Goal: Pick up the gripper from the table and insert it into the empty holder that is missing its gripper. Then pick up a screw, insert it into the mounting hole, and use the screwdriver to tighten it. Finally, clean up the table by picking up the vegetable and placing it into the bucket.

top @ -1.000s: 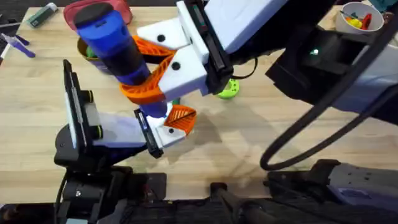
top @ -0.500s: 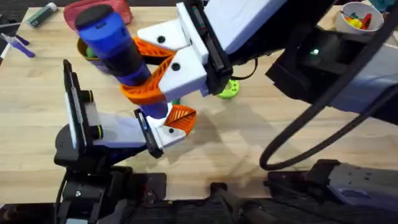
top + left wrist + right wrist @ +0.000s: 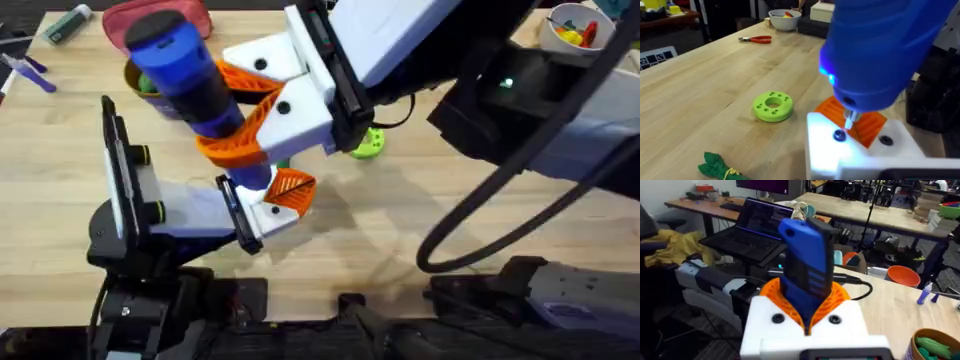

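My right gripper [image 3: 235, 115], white with orange pads, is shut on the blue screwdriver [image 3: 190, 80], holding it tilted and bit-down. The orange gripper tip [image 3: 291, 188] sits in the white holder [image 3: 268, 214] at the end of my left arm, where my left gripper [image 3: 262, 212] is. In the left wrist view the screwdriver [image 3: 880, 50] glows blue. Its metal bit [image 3: 850, 119] comes down right beside a dark screw head [image 3: 839, 135] in the holder [image 3: 860, 155]. The vegetable [image 3: 720, 167] lies on the table. The orange bucket [image 3: 133, 76] stands behind the screwdriver.
A lime-green disc [image 3: 772, 106] lies on the wood near the holder. A pink pouch [image 3: 125, 18] and markers [image 3: 25, 70] are at the back left. A white bowl [image 3: 575, 30] sits at the back right, with red pliers [image 3: 756, 39] near it.
The screwdriver's top has shifted very slightly. Both arms and the holder stay where they were.
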Robot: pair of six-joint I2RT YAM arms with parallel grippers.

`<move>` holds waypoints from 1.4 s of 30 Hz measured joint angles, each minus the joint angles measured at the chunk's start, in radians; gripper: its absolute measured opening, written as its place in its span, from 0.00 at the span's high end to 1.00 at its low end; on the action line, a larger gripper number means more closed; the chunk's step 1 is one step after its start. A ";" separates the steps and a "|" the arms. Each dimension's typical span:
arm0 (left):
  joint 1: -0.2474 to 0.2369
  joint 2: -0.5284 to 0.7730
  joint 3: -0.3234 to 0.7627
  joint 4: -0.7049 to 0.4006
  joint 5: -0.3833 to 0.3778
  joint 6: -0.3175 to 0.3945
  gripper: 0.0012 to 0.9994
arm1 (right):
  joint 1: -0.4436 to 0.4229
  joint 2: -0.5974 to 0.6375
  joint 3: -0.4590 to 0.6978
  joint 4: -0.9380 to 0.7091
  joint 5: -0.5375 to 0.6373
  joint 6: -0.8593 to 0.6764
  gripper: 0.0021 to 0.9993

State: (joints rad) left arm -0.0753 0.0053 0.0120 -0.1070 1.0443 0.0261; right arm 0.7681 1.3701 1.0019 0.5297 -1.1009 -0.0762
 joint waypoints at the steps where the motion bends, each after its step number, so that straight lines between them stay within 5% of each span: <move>1: 0.000 0.000 0.000 0.000 0.000 0.000 0.98 | 0.000 0.000 0.000 0.000 0.000 -0.001 0.98; 29: 0.000 0.000 0.000 0.000 0.003 0.000 0.98 | 0.000 0.031 0.000 0.116 -0.020 0.035 0.98; 42: 0.000 0.000 0.000 0.000 0.003 0.000 0.98 | 0.000 0.030 0.042 0.015 -0.026 0.126 0.98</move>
State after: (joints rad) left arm -0.0753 0.0055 0.0120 -0.1074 1.0470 0.0261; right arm 0.7685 1.3998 1.0443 0.5442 -1.1271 0.0502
